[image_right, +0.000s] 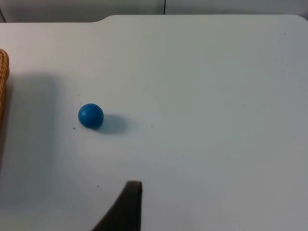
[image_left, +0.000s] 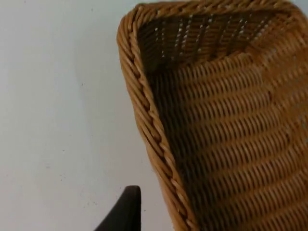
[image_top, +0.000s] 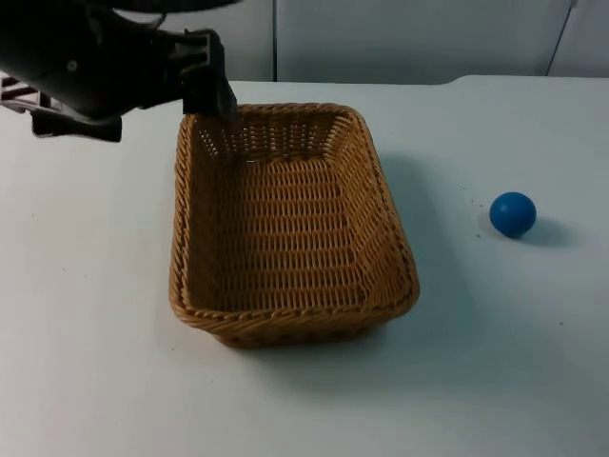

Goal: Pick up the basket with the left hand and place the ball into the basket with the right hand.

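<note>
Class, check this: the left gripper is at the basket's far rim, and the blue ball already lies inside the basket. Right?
Not quite. The ball lies on the table, beside the basket, as the top view shows. The left gripper is at the far rim.

Count on white table (image_top: 86,362): one.

Wicker basket (image_top: 285,224), rectangular, tan: one; same one seen in left wrist view (image_left: 226,125), sliver of its rim in right wrist view (image_right: 3,82).

Blue ball (image_top: 513,214): one; same one in right wrist view (image_right: 91,116).

Left gripper (image_top: 211,93) at far left corner of basket: one in top view. Finger count there probably two, but dark and hard to separate.

Grey wall panels (image_top: 409,38): three, split by two seams.
</note>
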You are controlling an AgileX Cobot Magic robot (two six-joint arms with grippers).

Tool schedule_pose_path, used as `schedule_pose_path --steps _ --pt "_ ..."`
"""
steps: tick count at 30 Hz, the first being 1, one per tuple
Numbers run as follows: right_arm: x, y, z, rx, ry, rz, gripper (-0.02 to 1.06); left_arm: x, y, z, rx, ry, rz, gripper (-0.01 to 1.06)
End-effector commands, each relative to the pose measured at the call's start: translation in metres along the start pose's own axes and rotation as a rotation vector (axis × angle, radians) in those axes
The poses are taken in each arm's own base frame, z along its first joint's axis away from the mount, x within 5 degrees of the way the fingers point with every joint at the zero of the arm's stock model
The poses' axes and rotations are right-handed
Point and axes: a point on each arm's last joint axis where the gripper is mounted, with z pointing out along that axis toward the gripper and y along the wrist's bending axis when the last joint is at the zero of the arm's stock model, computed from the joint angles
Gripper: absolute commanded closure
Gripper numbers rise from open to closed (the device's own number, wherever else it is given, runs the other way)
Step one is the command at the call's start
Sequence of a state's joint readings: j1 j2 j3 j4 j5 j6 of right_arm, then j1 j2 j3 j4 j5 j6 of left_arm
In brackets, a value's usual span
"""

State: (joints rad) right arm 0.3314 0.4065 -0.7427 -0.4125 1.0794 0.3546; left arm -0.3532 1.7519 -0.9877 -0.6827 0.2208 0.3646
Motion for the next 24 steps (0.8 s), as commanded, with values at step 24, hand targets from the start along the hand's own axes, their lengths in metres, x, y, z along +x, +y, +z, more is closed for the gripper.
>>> schedule_pose_path --steps 24 --pt "-0.011 0.009 0.002 -0.077 -0.092 -0.122 0.04 -0.010 -0.012 0.054 -0.010 0.021 0.106 0.05"
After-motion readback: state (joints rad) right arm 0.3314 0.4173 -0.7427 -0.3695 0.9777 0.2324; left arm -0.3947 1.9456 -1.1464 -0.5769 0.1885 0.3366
